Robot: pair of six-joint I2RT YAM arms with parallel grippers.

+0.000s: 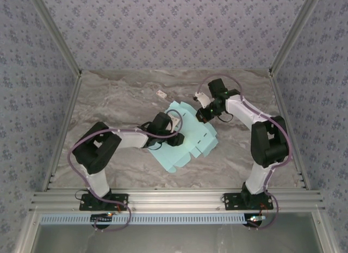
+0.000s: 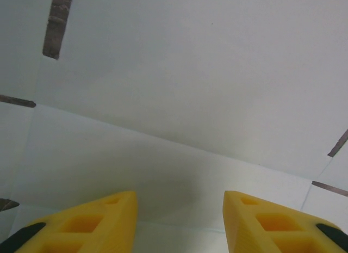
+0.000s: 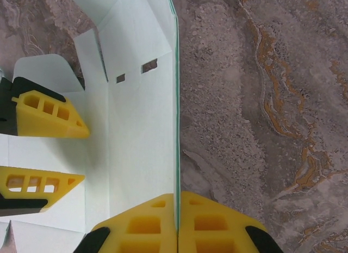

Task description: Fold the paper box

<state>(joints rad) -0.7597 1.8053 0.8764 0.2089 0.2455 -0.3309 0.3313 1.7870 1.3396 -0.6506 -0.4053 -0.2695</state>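
1. 2 grippers work at 1 sheet: the right gripper (image 3: 176,209) is clamped on a raised edge of the paper box (image 1: 187,139) — thin card pinched between its yellow tips.
2. The left gripper (image 2: 179,196) has its jaws parted, tips over a flat pale panel; contact is unclear.
3. The paper box lies mostly unfolded mid-table (image 1: 125,95), between the 2 arms.
4. 1 white tag (image 1: 161,93) lies near its far-left corner, apart from it.
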